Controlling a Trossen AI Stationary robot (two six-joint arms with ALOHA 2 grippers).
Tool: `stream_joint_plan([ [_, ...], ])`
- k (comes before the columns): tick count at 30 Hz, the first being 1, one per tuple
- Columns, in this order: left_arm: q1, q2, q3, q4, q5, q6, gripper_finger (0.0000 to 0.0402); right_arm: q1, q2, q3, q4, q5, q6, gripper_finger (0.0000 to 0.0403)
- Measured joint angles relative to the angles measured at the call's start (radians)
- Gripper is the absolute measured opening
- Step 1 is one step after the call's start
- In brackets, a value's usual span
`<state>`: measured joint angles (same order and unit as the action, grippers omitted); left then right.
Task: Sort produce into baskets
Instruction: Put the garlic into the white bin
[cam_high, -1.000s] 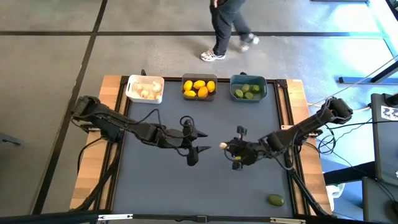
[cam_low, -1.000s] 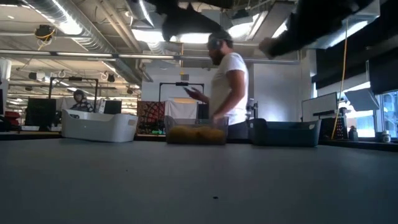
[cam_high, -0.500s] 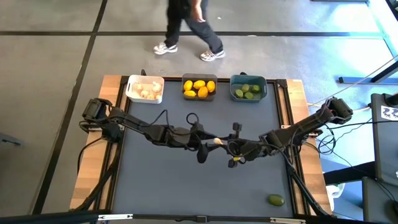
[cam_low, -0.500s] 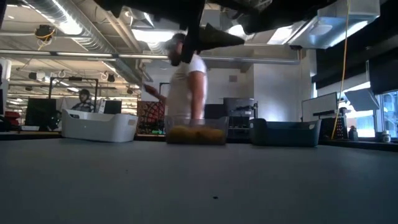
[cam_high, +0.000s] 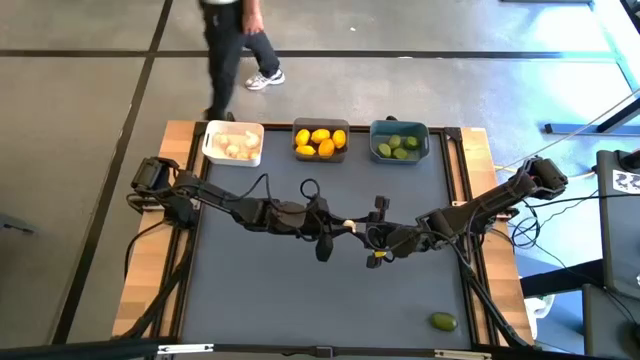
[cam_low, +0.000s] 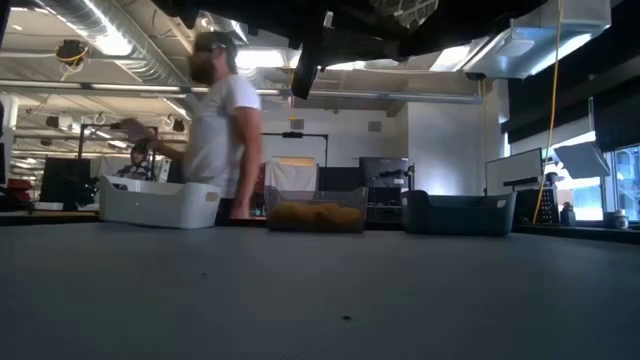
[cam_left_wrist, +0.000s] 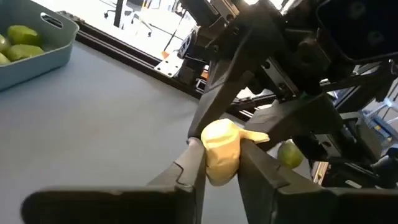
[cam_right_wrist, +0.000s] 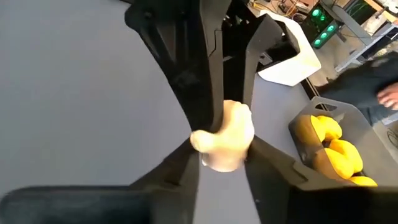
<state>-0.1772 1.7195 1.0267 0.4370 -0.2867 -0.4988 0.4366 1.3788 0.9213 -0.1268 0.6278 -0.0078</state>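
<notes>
Now that the left gripper (cam_left_wrist: 221, 163) has closed on the whitish garlic-like bulb (cam_left_wrist: 220, 151), the right gripper (cam_right_wrist: 222, 163), fingers loosening, still touches it: handover nearly complete.

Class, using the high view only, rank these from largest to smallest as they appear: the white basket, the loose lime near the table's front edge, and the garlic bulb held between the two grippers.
1. White basket, clearly largest.
2. Loose lime.
3. Garlic bulb, smallest; the fingers hide part of it, so its lead under the lime is unsure.
</notes>
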Motion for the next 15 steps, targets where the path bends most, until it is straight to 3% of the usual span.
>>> stream_joint_plan([
  [3,0.016,-0.018,0.000,-0.045,0.000,0.005,0.0060,-0.014,0.000,0.000,-0.022,0.021,0.000,0.0173],
  [8,0.056,-0.091,0.000,-0.235,-0.121,0.003,0.0064,-0.071,0.000,0.002,-0.094,0.054,-0.002,0.0246],
  [15,0.070,-0.178,0.000,-0.302,-0.204,0.038,0.0063,-0.129,0.000,0.002,-0.102,0.060,0.000,0.0289],
])
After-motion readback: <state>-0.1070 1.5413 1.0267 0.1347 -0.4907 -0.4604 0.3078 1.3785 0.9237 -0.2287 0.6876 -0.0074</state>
